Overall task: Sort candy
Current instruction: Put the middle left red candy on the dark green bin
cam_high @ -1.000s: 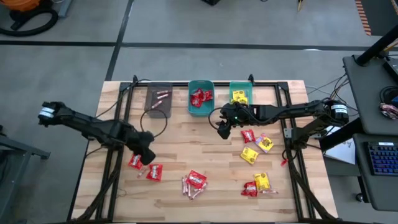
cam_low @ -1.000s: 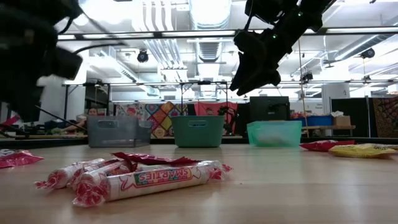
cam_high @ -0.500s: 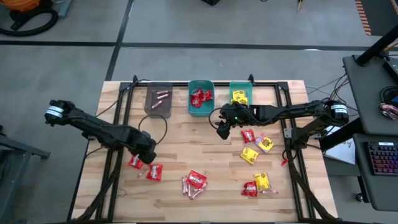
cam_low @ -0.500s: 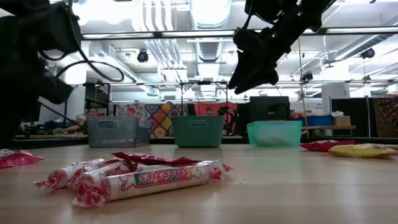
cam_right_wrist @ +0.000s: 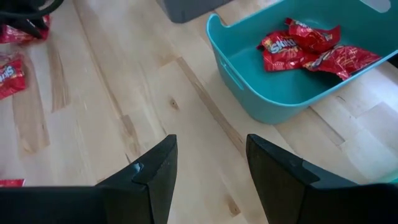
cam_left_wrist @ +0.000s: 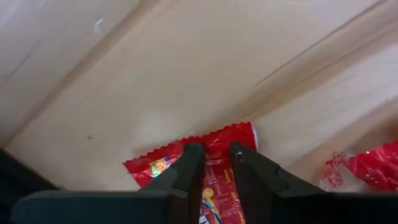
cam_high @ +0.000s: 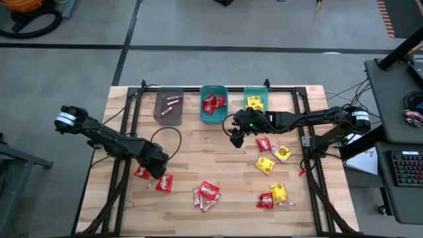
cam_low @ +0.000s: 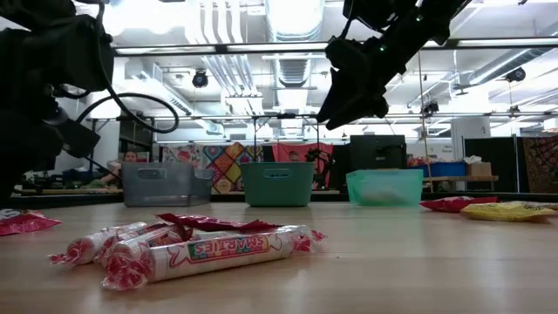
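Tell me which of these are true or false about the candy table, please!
1. The left gripper is pinching a red packet on the table. True.
2. The middle teal bin holds yellow packets. False: it holds red ones.
3. The right gripper is open and holds nothing. True.
4. The grey bin is empty. False: a few pinkish stick pieces lie inside.
5. The Smarties rolls are inside a bin. False: they lie on the table.
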